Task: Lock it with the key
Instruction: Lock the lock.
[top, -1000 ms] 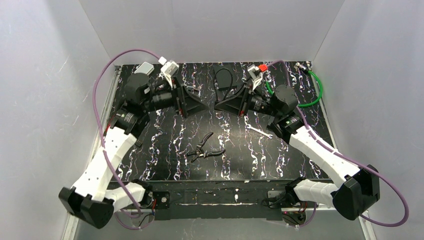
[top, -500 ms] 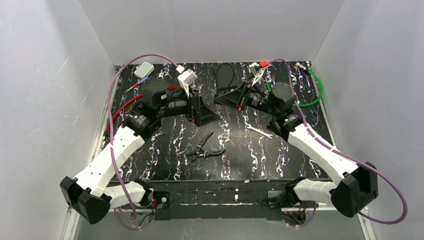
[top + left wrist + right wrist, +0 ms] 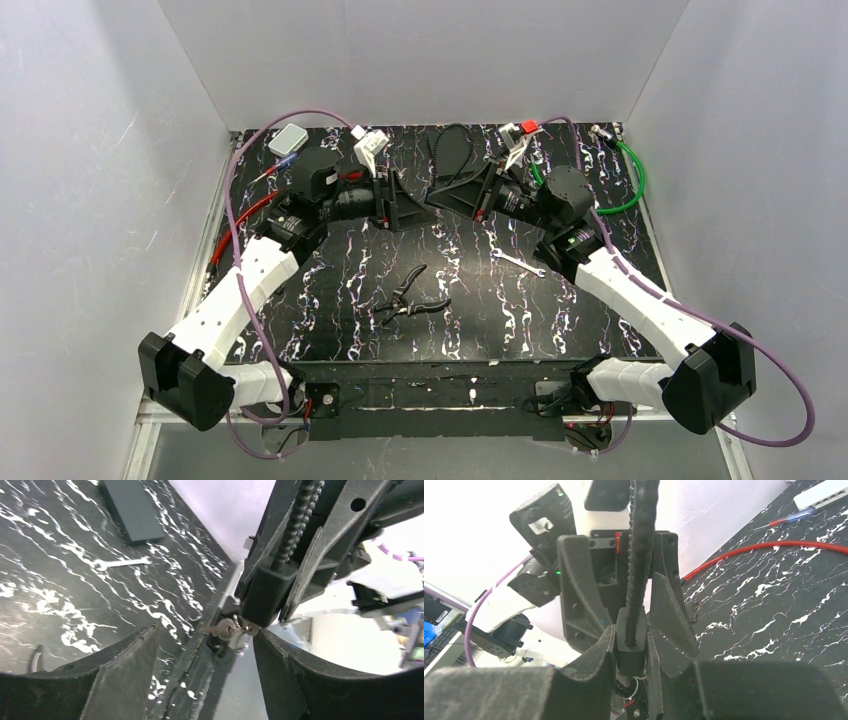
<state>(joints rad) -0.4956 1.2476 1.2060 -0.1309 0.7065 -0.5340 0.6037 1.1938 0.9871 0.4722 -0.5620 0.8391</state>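
The lock is a black block point(image 3: 630, 647) on a braided black cable point(image 3: 640, 540), and my right gripper point(image 3: 629, 662) is shut on the block, holding it above the table. A small silver key point(image 3: 225, 628) sticks out of the block's point(image 3: 266, 592) lower end. My left gripper point(image 3: 205, 667) faces it with its jaws apart. The key sits just beyond the fingertips and close to the right finger point(image 3: 295, 680); I see no contact. From above, the left gripper point(image 3: 408, 205) and right gripper point(image 3: 437, 200) meet tip to tip at the table's back middle, with the cable loop point(image 3: 452, 150) behind them.
Black pliers point(image 3: 410, 298) lie mid-table and a small wrench point(image 3: 518, 263) to their right. A green cable point(image 3: 630, 175) curls at the back right. A red cable point(image 3: 235, 215), a screwdriver point(image 3: 280, 165) and a white box point(image 3: 289, 138) sit back left.
My left gripper has moved a little right and down near the lock, and its jaws have narrowed. The right gripper tilted the lock slightly and kept its hold.
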